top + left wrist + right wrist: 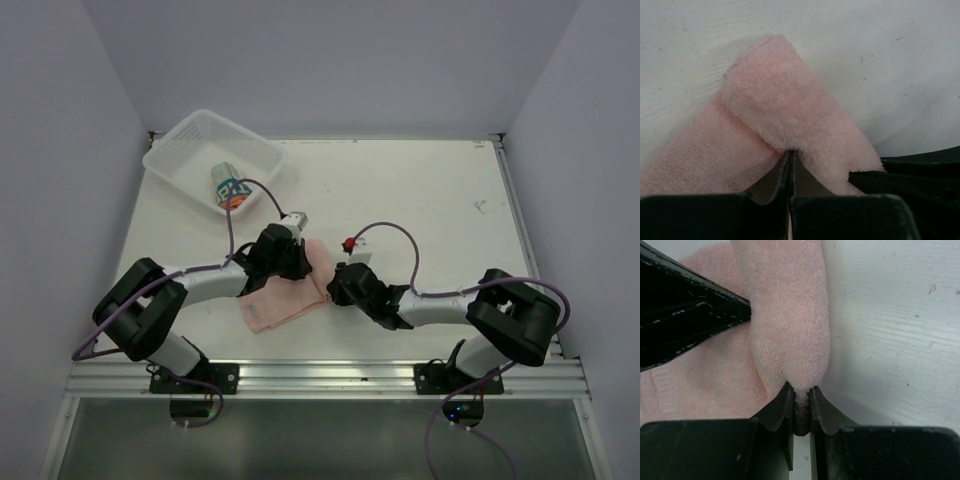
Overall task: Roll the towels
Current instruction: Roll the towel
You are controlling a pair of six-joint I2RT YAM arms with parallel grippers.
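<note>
1. At the front-centre of the table, between the two arms, lies the pale pink towel. Most of it is flat, but its right edge is turned over on itself into a thick, soft fold.
2. L gripper: it sits at the far-left end of that fold. In the left wrist cam the jaws are pressed all but together, with the edge of the fold nipped right at the tips.
3. R gripper: it's at the near-right end of the same fold. In the right wrist cam the jaws are only a thin slit apart, w/ a wad of pink pile pinched in the gap.
4. The two grippers are v. close to each other. Each wrist cam shows the other one's black finger just beside the fold.
5. The printed towel, teal/white w/ orange, is a bundle inside the white mesh basket at the far-left corner, well apart from the pink one. Can't tell how tightly it's rolled.
</note>
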